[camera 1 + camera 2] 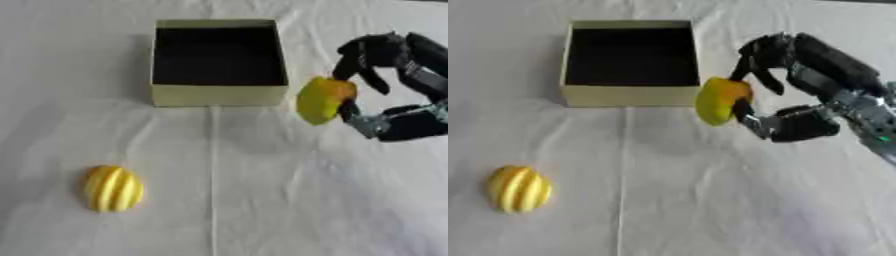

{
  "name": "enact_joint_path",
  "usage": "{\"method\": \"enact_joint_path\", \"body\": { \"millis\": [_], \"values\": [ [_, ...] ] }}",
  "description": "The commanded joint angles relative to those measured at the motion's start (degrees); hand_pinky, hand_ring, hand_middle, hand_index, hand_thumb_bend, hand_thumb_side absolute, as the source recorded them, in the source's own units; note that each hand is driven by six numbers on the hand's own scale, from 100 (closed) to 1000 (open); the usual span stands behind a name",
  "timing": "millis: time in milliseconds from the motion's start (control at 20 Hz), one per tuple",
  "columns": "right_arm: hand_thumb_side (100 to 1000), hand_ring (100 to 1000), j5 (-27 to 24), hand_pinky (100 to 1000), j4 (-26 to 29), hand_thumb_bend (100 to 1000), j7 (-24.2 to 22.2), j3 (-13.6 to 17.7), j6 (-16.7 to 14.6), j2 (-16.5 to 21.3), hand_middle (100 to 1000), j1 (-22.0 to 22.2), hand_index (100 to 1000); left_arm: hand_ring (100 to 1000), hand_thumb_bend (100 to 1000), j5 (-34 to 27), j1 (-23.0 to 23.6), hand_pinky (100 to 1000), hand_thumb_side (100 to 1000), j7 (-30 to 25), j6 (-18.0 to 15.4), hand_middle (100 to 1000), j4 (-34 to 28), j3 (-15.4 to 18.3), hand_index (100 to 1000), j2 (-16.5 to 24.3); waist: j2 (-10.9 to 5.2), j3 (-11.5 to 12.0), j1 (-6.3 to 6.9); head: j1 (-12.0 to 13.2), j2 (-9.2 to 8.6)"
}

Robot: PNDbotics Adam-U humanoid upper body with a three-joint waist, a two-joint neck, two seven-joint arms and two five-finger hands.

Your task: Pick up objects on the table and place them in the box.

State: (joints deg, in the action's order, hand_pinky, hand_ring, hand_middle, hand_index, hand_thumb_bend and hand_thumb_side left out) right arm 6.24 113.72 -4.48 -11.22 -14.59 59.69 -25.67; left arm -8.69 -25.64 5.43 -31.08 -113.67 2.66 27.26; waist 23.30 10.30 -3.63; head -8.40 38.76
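Note:
My right hand [785,75] comes in from the right and is shut on a smooth yellow-orange fruit-like object [321,99], pinched between fingers above and thumb below. It hangs above the table just right of the box's front right corner. The box [219,95] is pale yellow-green with a dark, open inside and sits at the top middle. A ribbed yellow object [113,188] lies on the cloth at the lower left, far from the hand. My left hand shows in neither view.
A white cloth [262,200] with a lengthwise crease covers the table. Its shadow falls on the cloth beneath the held object.

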Motion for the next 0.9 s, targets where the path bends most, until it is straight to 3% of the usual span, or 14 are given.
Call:
{"method": "enact_joint_path", "body": {
  "millis": [50, 150, 350, 600, 900],
  "values": [
    [235, 635, -5.3, 814, 0.9, 100, -1.7, 1.9, 4.1, 2.8, 165, -3.9, 438, 793, 100, -0.6, -1.0, 881, 614, 0.0, -0.4, 736, -0.9, -0.1, 858, 2.0, -0.85, 0.3, -0.13, -0.6, -0.59],
    [274, 635, -7.0, 816, 0.9, 100, -2.5, 2.1, 7.5, 2.1, 166, -7.1, 437, 794, 100, -0.8, -1.6, 881, 614, -0.2, -0.4, 736, -0.9, -0.4, 858, 1.9, -0.57, 0.7, -0.48, -1.2, -0.97],
    [236, 633, -6.9, 812, -1.7, 100, -3.5, 1.4, 12.6, 0.1, 167, -13.3, 439, 793, 100, -1.6, -3.4, 879, 615, -0.7, -0.7, 736, -0.9, -1.0, 858, 1.8, 0.23, 2.4, -1.31, -2.7, -2.05],
    [225, 633, -2.5, 835, -10.0, 100, -4.5, -0.8, 12.1, -3.3, 176, -18.9, 445, 793, 100, -2.7, -5.3, 880, 617, -1.7, -0.7, 735, -0.9, -1.7, 858, 1.4, 1.11, 4.9, -2.6, -4.3, -3.12],
    [213, 639, 1.7, 841, -19.5, 100, -6.6, -3.2, 9.0, -7.3, 188, -21.9, 449, 793, 100, -3.6, -6.4, 880, 619, -2.6, -0.3, 735, -0.9, -2.1, 857, 0.8, 1.61, 6.9, -3.5, -5.4, -3.53]
  ]
}}
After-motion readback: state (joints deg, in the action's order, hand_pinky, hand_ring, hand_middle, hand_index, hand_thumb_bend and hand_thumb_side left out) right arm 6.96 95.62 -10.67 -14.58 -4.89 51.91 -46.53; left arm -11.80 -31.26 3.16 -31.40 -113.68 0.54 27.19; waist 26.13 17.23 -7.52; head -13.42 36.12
